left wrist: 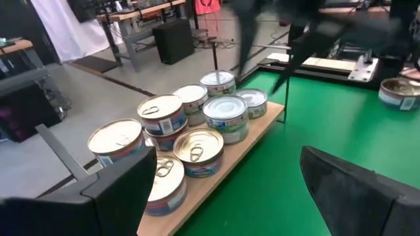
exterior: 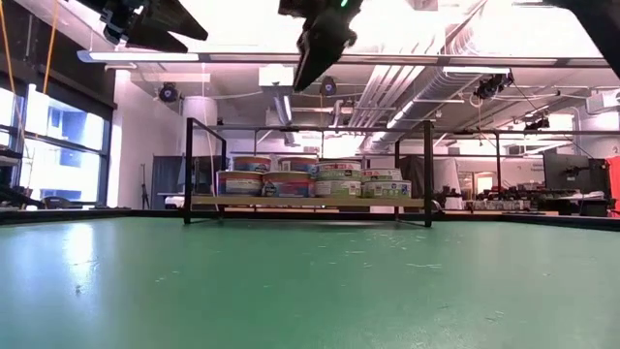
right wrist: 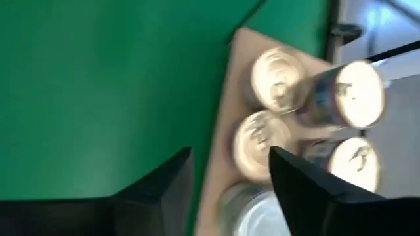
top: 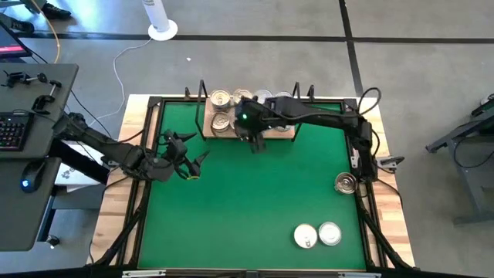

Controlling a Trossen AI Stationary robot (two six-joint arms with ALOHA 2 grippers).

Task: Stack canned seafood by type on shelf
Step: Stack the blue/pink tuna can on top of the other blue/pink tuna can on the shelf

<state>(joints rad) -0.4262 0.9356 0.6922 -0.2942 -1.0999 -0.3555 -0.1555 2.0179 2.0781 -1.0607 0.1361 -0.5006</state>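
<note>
The shelf (top: 248, 133) is a tan board with black uprights at the far edge of the green mat. Several tins stand on it, some stacked two high: gold-lidded ones (left wrist: 199, 145) toward its left end, silver-lidded ones (left wrist: 225, 110) toward its right. Three more tins rest on the mat: one by the right edge (top: 346, 183) and two near the front (top: 306, 235) (top: 329, 233). My right gripper (top: 257, 143) hovers open and empty over the shelf's front edge, above the tins (right wrist: 259, 141). My left gripper (top: 197, 164) hangs open and empty over the mat, left of the shelf.
The green mat (top: 247, 208) sits inside a black frame on the wooden table (top: 116, 208). The right arm (top: 324, 117) reaches across the mat's far right part. A desk with a keyboard (top: 11, 131) stands left of the table. Bare mat lies between the grippers and the front tins.
</note>
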